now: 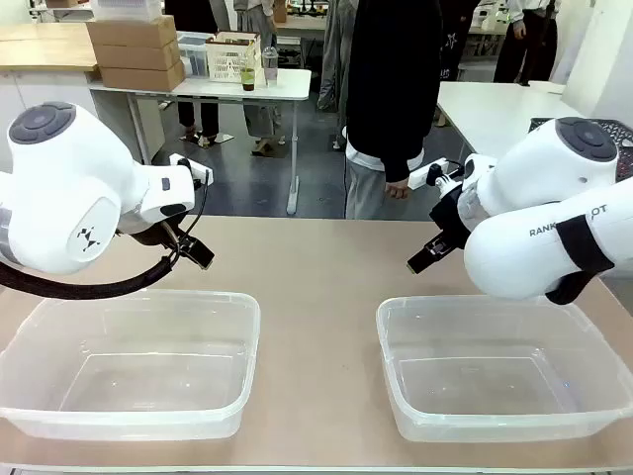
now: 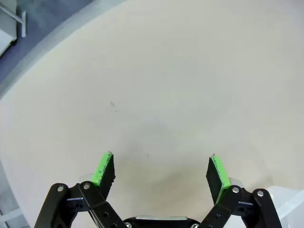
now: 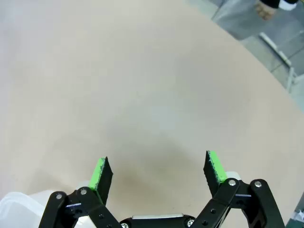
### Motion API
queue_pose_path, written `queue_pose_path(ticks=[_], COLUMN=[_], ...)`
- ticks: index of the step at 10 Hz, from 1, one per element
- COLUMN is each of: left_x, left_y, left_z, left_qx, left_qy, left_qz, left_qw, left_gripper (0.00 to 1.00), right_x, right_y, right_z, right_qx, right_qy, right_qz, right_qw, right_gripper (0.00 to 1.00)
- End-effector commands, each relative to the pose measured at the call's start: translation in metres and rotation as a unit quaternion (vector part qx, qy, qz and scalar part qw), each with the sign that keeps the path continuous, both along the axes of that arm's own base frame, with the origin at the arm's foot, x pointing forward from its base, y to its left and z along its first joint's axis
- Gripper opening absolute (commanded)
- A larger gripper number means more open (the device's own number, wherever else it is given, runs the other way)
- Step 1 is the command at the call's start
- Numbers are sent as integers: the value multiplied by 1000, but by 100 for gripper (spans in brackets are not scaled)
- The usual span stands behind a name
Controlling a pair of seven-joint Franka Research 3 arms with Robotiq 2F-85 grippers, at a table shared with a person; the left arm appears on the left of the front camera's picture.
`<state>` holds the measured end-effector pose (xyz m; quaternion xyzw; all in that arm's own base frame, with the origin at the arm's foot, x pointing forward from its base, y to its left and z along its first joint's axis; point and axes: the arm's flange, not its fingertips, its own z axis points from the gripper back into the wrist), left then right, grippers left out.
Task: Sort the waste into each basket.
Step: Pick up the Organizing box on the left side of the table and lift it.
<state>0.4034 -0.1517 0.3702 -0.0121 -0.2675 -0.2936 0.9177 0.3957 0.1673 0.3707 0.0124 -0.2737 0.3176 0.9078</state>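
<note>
Two clear plastic baskets stand on the tan table near me: one basket [image 1: 129, 361] on the left and the other basket [image 1: 504, 366] on the right, both with nothing inside. My left gripper [image 1: 193, 252] hovers above the table just behind the left basket; its jaws are open over bare tabletop [image 2: 160, 171]. Behind the right basket my right gripper [image 1: 427, 255] hangs the same way, open with nothing between its green pads [image 3: 156, 170]. The waste is out of view.
A person in a black top [image 1: 391, 89] stands at the far edge of the table, one hand [image 1: 398, 188] hanging down. The table's far edge [image 1: 297, 220] runs across the middle. A corner of the right basket's rim [image 3: 19, 204] shows beside my right fingers.
</note>
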Motion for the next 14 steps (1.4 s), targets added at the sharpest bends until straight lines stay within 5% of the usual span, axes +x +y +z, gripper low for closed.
queue_pose_path(ticks=[1,12,13,14], left_x=[0,0,-4,-18], left_y=[0,0,-4,-9], left_z=[0,0,28,73], left_qx=[0,0,6,-2], left_qy=[0,0,60,106], left_qz=[0,0,-35,51], left_qw=[1000,1000,998,993], left_gripper=[100,100,100,100], right_x=[0,0,-3,-20], right_y=[0,0,7,4], right_z=[0,0,28,70], right_qx=[0,0,12,12], right_qy=[0,0,36,39], right_qz=[0,0,13,-18], right_qw=[1000,1000,999,999], right_gripper=[100,100,100,100])
